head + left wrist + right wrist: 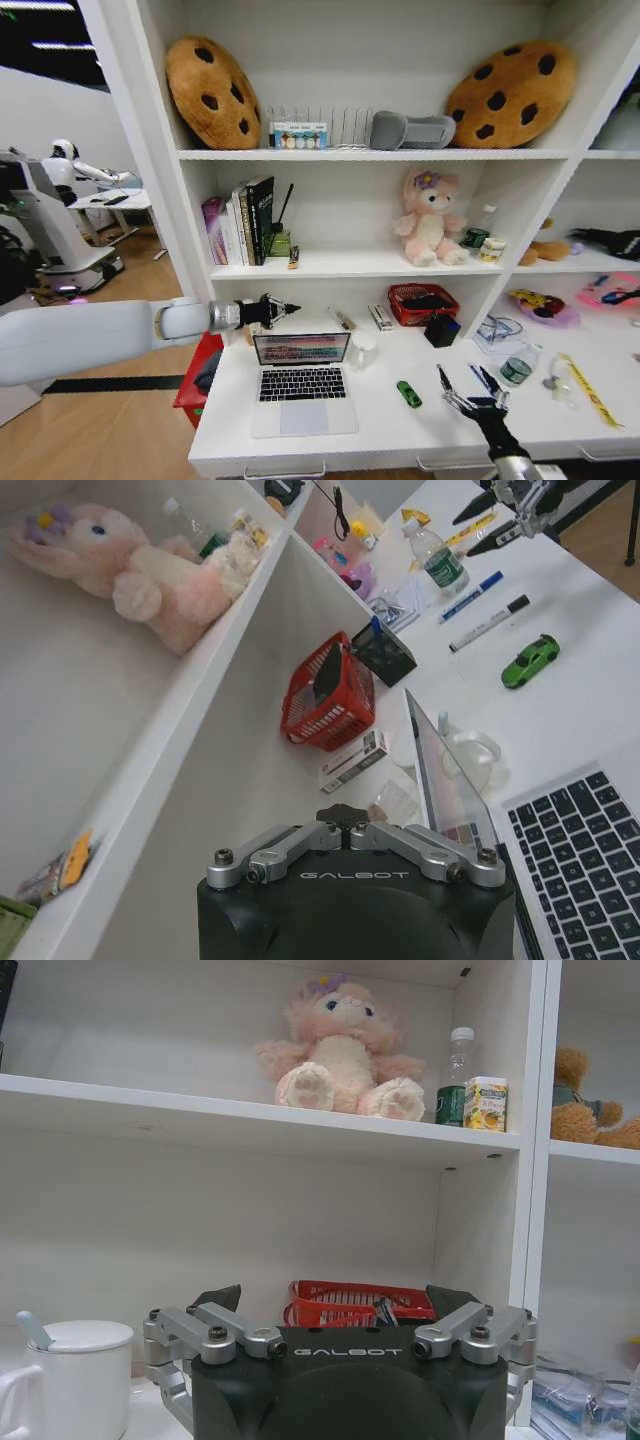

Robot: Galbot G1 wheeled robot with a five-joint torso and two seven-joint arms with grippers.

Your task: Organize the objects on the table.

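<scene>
The left gripper, fingers drawn together and empty, hovers just behind the open laptop lid, likely placed to press it closed. The right gripper, fingers spread, hangs near the table front edge; green toy car lies beside it, with bare desktop between.
</scene>
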